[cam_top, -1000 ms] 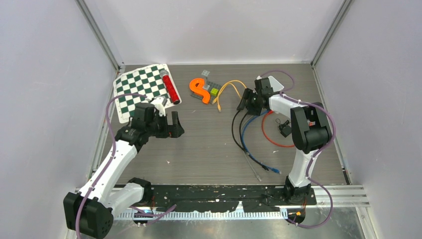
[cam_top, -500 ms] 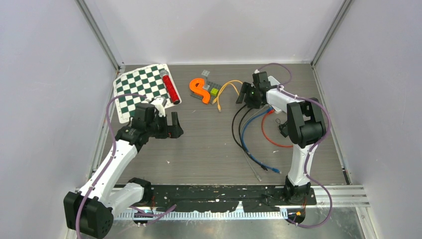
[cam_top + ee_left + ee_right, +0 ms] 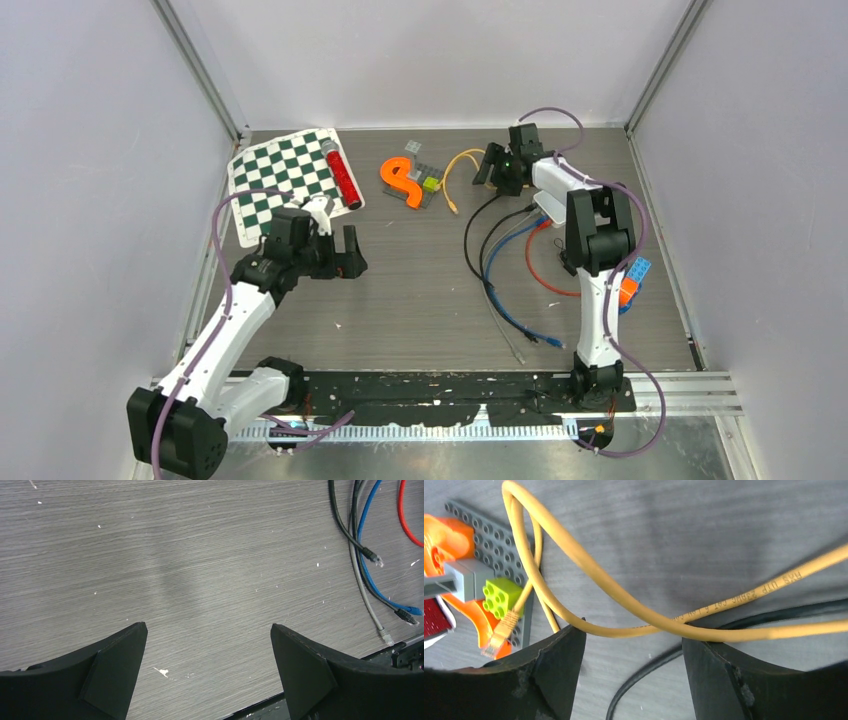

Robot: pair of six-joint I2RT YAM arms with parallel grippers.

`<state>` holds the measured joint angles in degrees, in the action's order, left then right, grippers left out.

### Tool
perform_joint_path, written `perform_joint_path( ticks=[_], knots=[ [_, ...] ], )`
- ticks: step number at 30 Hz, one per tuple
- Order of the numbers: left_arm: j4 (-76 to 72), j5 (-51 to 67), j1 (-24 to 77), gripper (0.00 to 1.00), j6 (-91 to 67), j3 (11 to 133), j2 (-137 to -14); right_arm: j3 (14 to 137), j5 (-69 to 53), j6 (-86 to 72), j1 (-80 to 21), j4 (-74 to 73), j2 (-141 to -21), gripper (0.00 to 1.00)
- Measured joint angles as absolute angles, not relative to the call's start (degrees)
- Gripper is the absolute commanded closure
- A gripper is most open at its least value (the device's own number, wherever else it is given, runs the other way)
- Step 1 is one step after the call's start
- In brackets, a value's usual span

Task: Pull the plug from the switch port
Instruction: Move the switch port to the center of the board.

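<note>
A small white box (image 3: pixel 548 207), apparently the switch, lies under my right arm; the plugs in its ports show along its left edge. Black (image 3: pixel 470 255), blue (image 3: pixel 500 305), grey and red (image 3: pixel 535 270) cables run out from it. My right gripper (image 3: pixel 492 168) is open at the back of the table, its jaws straddling a yellow cable (image 3: pixel 589 570) in the right wrist view (image 3: pixel 631 635) without closing on it. The yellow cable's free plug (image 3: pixel 499 632) lies by the lime brick. My left gripper (image 3: pixel 340 262) is open and empty above bare table (image 3: pixel 208 626).
An orange S-shaped piece (image 3: pixel 400 182) and a grey plate with a lime brick (image 3: pixel 430 183) sit at the back centre. A chessboard mat (image 3: pixel 280 180) with a red tube (image 3: pixel 342 175) lies back left. Blue and orange bricks (image 3: pixel 632 278) are at the right.
My right gripper has swung toward the back of the table and the yellow cable has shifted with it. The bricks at the right are now uncovered. The left arm has stayed still.
</note>
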<state>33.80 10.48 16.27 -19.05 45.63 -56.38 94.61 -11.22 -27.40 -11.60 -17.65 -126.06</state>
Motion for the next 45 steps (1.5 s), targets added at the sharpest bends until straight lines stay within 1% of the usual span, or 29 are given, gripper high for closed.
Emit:
perform_joint_path(
  ticks=[10,15,18,22,27,30,36,45],
  knots=[
    [34.63,10.00,16.27,0.01,-19.07,45.63,-54.76,116.22,-13.67,-28.53,-10.35,-22.11,-139.50,0.24],
    [34.61,10.00,16.27,0.01,-19.07,45.60,-54.59,117.40,-17.47,-29.04,-9.10,-22.13,-139.81,0.24],
    [34.61,10.00,16.27,0.01,-19.05,45.60,-54.61,111.39,-19.59,-28.84,-8.47,-20.82,-135.85,0.23],
    [34.59,10.00,16.27,0.01,-19.05,45.60,-54.65,102.63,-21.56,-27.75,-8.29,-20.53,-126.72,0.23],
    [34.57,9.96,16.27,0.01,-19.03,45.60,-54.65,92.38,-24.34,-25.23,-8.91,-17.87,-112.95,0.26],
    [34.52,9.85,16.27,0.01,-19.03,45.60,-54.65,85.78,-26.11,-23.35,-10.09,-16.75,-107.59,0.28],
    [34.50,8.91,16.27,0.01,-18.98,45.60,-54.57,76.49,-27.59,-19.22,-15.22,-19.29,-107.70,0.29],
    [34.48,6.50,16.27,0.01,-18.92,45.19,-52.49,71.88,-27.75,-16.03,-20.99,-20.86,-108.05,0.30]
  ],
)
